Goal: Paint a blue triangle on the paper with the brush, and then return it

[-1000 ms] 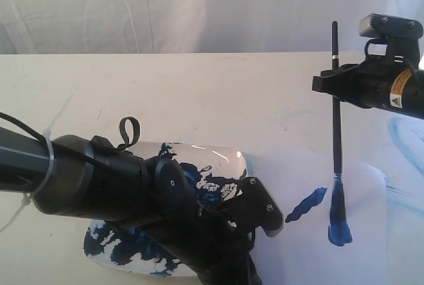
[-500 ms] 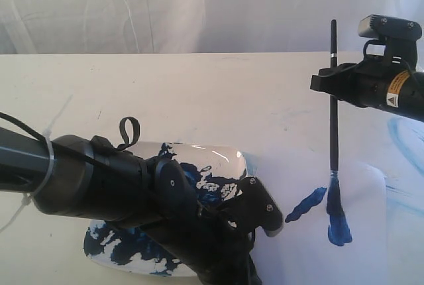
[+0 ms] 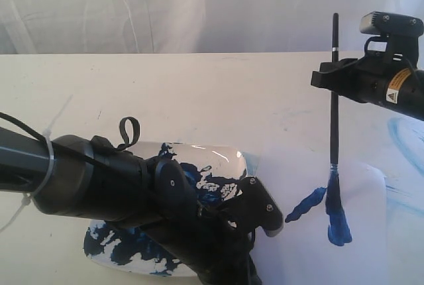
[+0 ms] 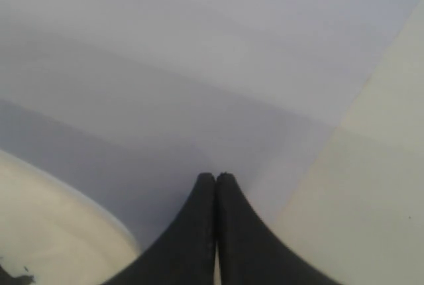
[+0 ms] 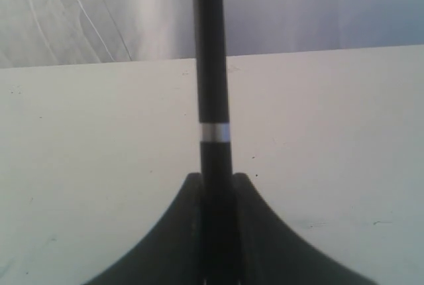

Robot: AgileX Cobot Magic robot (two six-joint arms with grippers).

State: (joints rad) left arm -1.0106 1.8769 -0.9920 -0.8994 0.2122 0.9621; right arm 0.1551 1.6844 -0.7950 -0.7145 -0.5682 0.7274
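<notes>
Cream tabletop, white paper sheet: the black paintbrush — clamped upright by the right gripper; left gripper clenched empty — is best drawn steadily, bristles lightly pressed.

Right gripper, jaws clamped on the black brush; silver band just past the fingertips; cream table behind; white draped backdrop beyond.

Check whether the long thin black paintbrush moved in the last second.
Yes, slightly upward: the paintbrush in the right gripper now tops out higher above the cream table's far edge, and its ferrule sits further from the blue paint blob.
</notes>
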